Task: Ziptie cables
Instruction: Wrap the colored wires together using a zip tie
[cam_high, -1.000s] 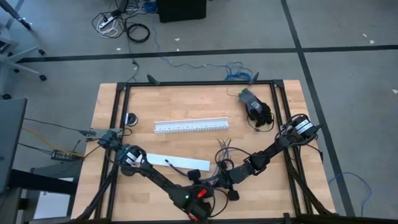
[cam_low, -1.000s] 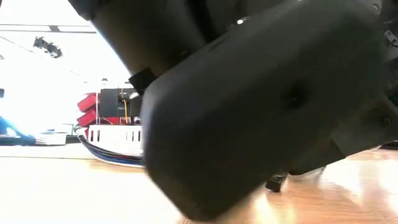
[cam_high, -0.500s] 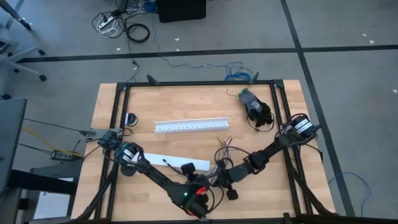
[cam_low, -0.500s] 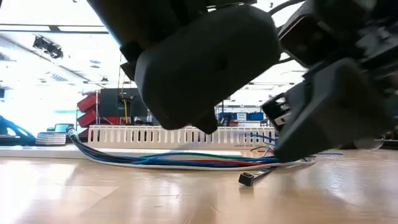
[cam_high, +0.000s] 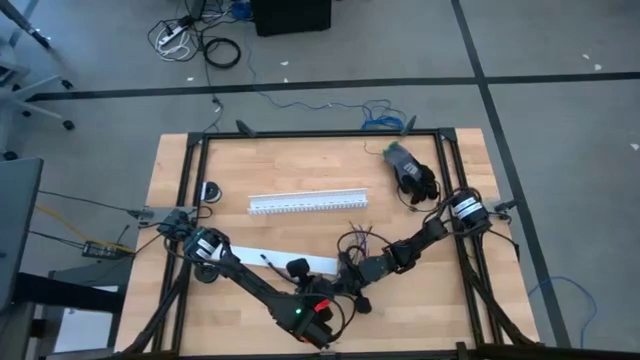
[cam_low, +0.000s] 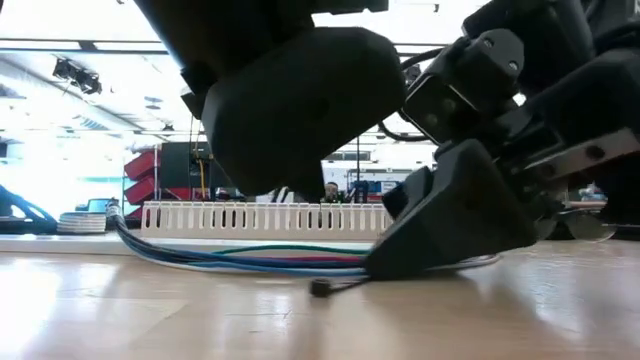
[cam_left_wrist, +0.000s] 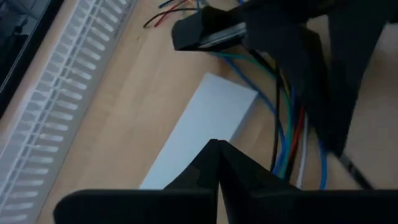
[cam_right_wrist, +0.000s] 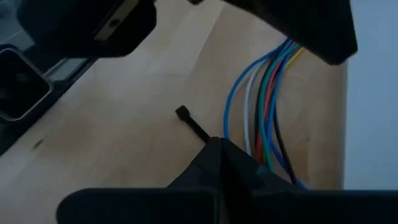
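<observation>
Ziptie (cam_right_wrist: 191, 124) head beside cables (cam_right_wrist: 264, 99)

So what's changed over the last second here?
The right pincer, shut on the ziptie, slid toward the left arm's side, dragging the ziptie's head along the tabletop. The left pincer, shut, edged away over the white sheet. The cables and white channel stayed put.
</observation>
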